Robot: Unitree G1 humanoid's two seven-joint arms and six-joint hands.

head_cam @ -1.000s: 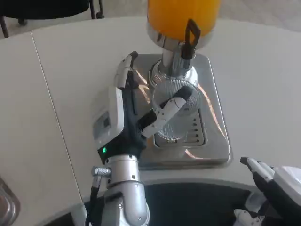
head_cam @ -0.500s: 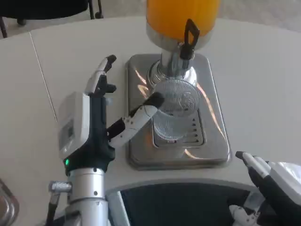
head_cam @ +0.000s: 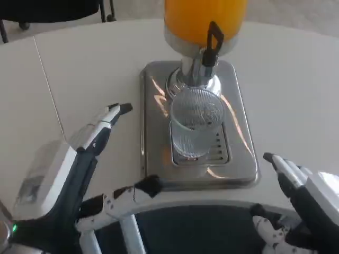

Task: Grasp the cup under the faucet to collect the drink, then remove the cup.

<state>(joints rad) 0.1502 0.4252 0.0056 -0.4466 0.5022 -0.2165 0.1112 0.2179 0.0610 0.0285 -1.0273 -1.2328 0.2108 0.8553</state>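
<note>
Cup free under faucet, seemingly empty.

white table, dark chair legs behind

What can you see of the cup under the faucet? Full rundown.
The cup is clear and ribbed, glass or plastic by its look, and appears empty. It stands upright on the slotted drip grate of the steel dispenser base, right below the faucet with its black lever, under the orange drink tank. Neither hand touches it: the left hand and right hand are apart from it.
</note>
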